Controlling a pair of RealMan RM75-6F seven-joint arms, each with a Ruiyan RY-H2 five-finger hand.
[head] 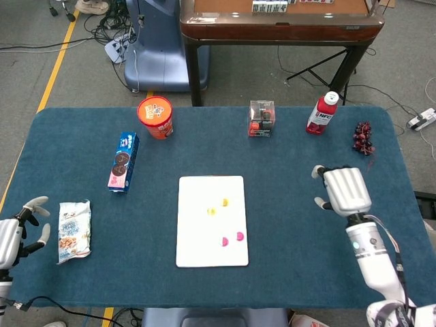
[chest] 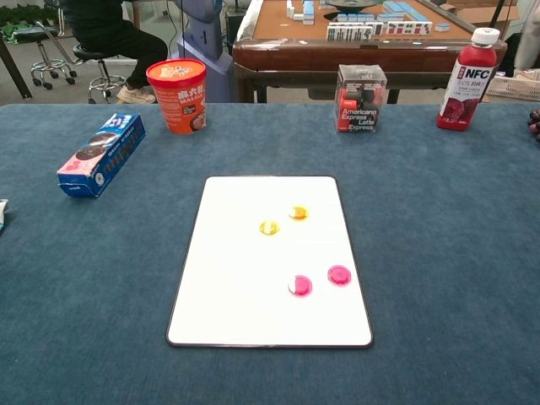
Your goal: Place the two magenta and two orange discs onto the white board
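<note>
Four discs lie flat on a white board (chest: pixel 245 287) at the middle of a blue-covered table (chest: pixel 456 253). Two orange discs (chest: pixel 269 227) sit close together just above the board's centre, the right one (chest: pixel 298 213) slightly farther from the robot. Two magenta discs (chest: pixel 299 285) sit close together toward five o'clock of the board's centre, the right one (chest: pixel 339 274) a little farther back. None touch each other.

The board is a rounded rectangle with its long axis running from six to twelve o'clock, away from the robot.

At one o'clock of the board stands a clear box (chest: pixel 360 97) whose label reads "Americano Express Latte Express". At two o'clock a red bottle (chest: pixel 463 80) with a white cap reads "NFC". At eleven o'clock stands an orange cup (chest: pixel 178 94) with print too small to read. At ten o'clock a blue cookie box (chest: pixel 103 153) lies on its side, its lettering unreadable. A dark grape bunch (head: pixel 363 138) lies at the table's far right edge, and a snack bag (head: pixel 73 231) lies at eight o'clock near the left edge.

The right hand (head: pixel 345 191) hovers at three o'clock, well apart from the board, fingers extended and holding nothing. The left hand (head: pixel 15 231) sits at the table's eight o'clock corner, fingers apart, also holding nothing.
</note>
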